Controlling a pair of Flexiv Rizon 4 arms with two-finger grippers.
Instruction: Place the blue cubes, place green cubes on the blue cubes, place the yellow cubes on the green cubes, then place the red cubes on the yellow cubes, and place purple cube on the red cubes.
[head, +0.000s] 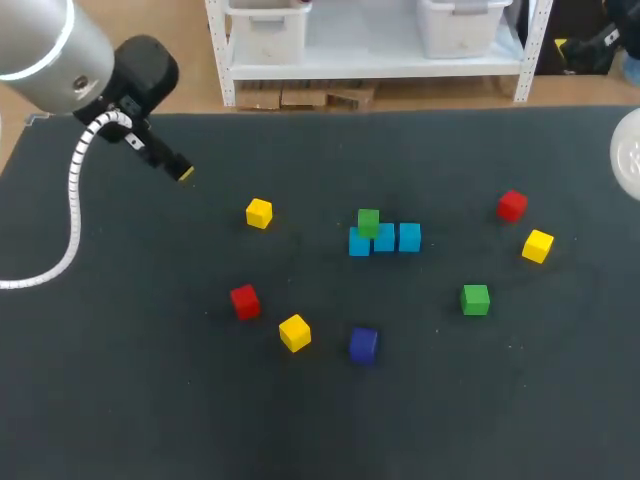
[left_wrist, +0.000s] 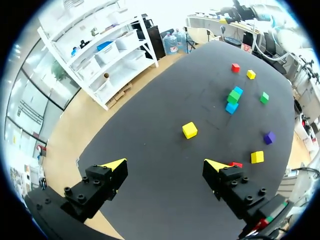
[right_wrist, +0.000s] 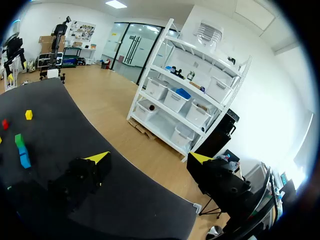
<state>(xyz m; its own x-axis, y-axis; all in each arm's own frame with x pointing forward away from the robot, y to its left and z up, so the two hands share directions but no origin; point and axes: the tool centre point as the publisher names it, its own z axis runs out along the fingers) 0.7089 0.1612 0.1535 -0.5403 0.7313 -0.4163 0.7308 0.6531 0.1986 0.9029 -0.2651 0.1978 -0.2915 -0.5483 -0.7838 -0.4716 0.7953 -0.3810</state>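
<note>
The dark table (head: 120, 400) filled the head view. Near its centre three blue cubes (head: 385, 240) sat close together in a row, with one green cube (head: 368, 222) on the row's left part. A second green cube (head: 476, 299) lay at lower right and the purple cube (head: 363, 344) below centre. A red cube (head: 512, 205) and a yellow cube (head: 537, 246) lay at right. The left gripper (head: 182, 171) hung at upper left, fingers spread and empty. The right gripper (right_wrist: 150, 159) was likewise spread and empty, above the table's edge.
</note>
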